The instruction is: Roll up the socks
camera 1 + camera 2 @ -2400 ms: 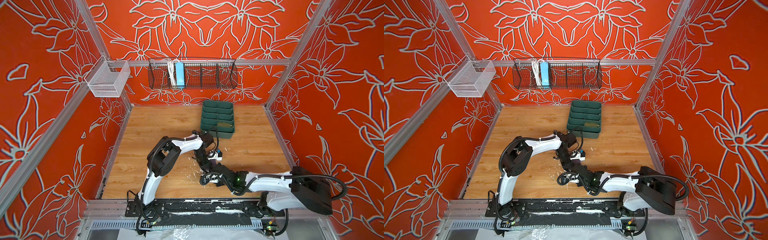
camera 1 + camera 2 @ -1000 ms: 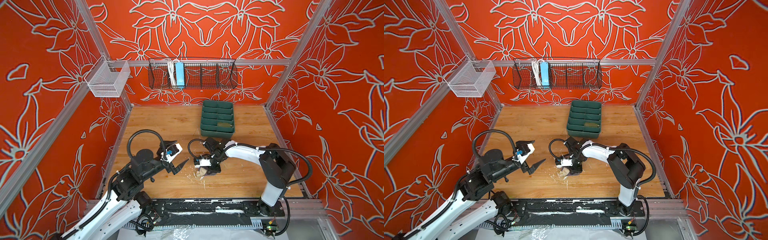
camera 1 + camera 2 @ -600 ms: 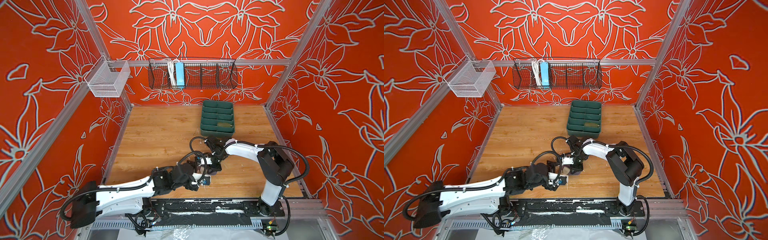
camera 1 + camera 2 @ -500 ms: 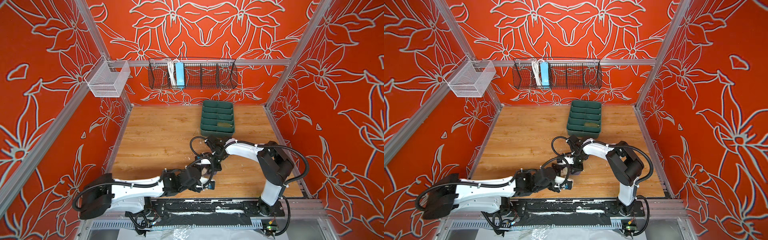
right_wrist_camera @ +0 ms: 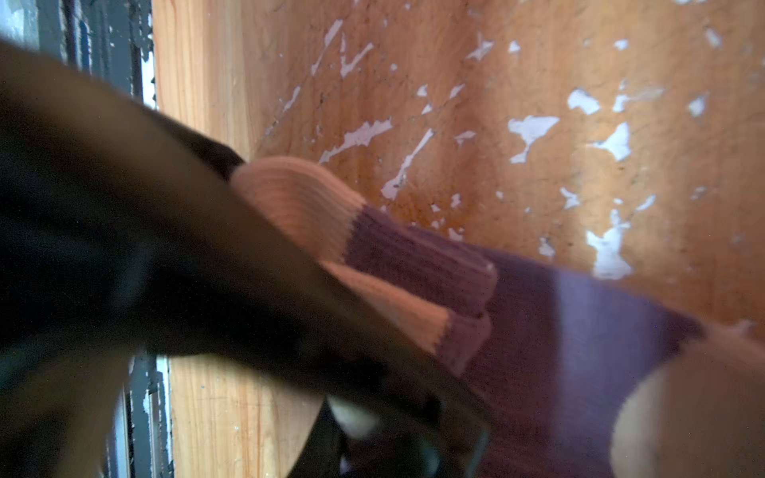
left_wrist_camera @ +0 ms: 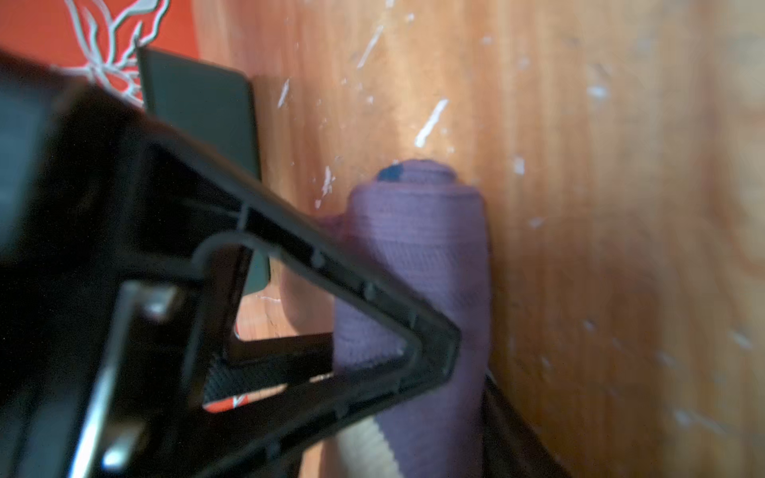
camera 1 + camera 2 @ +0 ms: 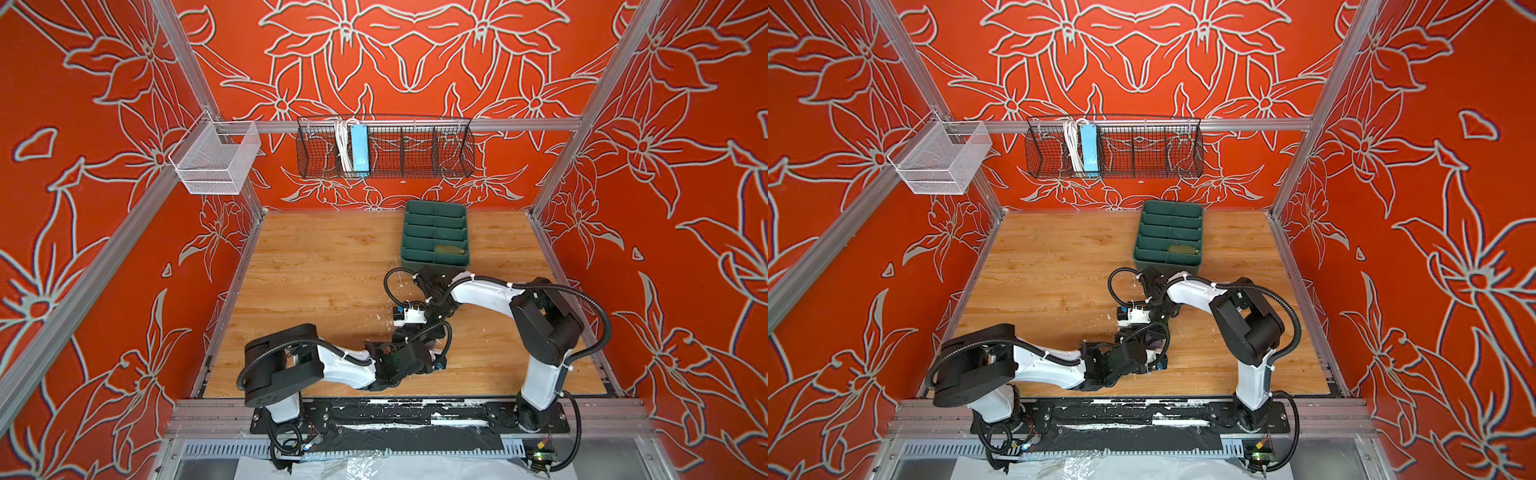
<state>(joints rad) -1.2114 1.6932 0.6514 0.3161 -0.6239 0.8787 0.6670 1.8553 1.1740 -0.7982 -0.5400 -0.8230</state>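
Reaching low over the scuffed wooden surface (image 7: 311, 282), my left claw (image 7: 415, 337) and my right claw (image 7: 409, 329) come together near the middle, toward the front edge. Between them lies the purple ribbed sock (image 6: 418, 256), wound into a tight cylinder that rests on the surface.

Left claw: one black, open-framed finger (image 6: 352, 281) lies across the side of the roll, and a second dark shape shows on the roll's other side. The jaws stand part-way apart. I cannot tell whether they press on the roll.

Right claw: narrow, closed on fabric of the same sock. Beige ribbed panels (image 5: 306, 198) fold over the purple knit just beside my blurred finger.

Behind both claws stands a dark green plastic divided tray (image 7: 434, 259). The olive-green sock (image 7: 449, 249) lies in the second tray compartment from the front, in its right half. Its detail is too small to make out.
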